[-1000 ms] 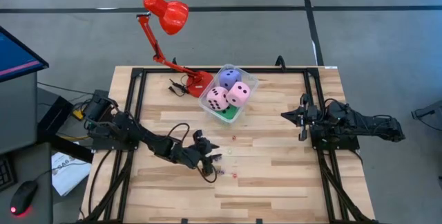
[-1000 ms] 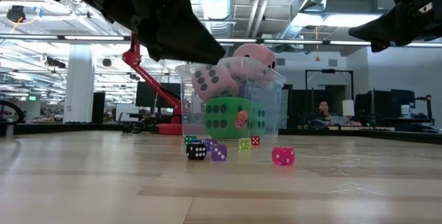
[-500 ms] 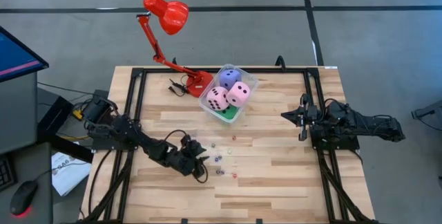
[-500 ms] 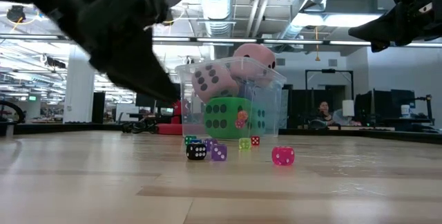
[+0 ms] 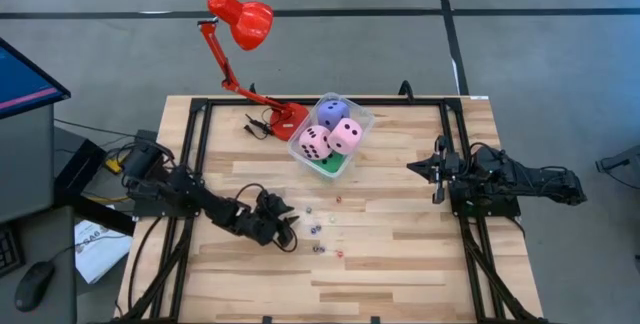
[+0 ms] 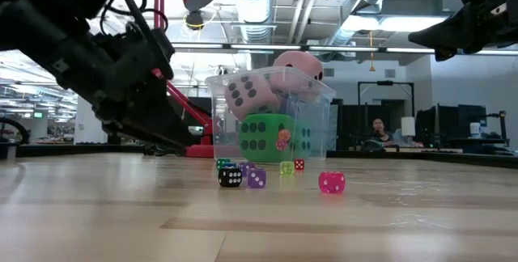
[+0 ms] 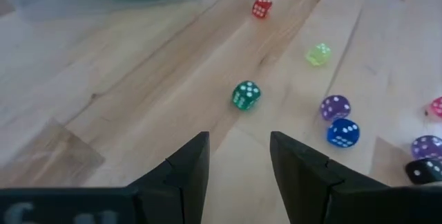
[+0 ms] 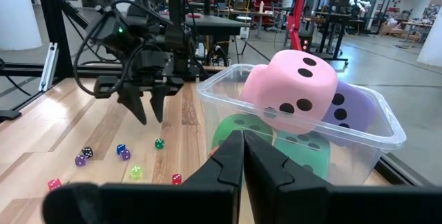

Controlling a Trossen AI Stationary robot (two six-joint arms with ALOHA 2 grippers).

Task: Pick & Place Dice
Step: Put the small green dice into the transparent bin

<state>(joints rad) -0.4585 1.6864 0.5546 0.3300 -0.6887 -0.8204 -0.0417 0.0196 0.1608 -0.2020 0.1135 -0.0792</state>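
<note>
Left gripper (image 7: pixel 238 156): narrowly parted, empty, green die (image 7: pixel 245 95) at its 12 o'clock.
Right gripper (image 8: pixel 242 156): pinched closed, empty, table's 3 o'clock.
Tub (image 5: pixel 357 121): holds big dice.

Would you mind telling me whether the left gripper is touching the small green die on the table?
Apart. In the left wrist view, bare wood shows between the open left gripper and the small green die, which lies ahead of the fingertips.
</note>
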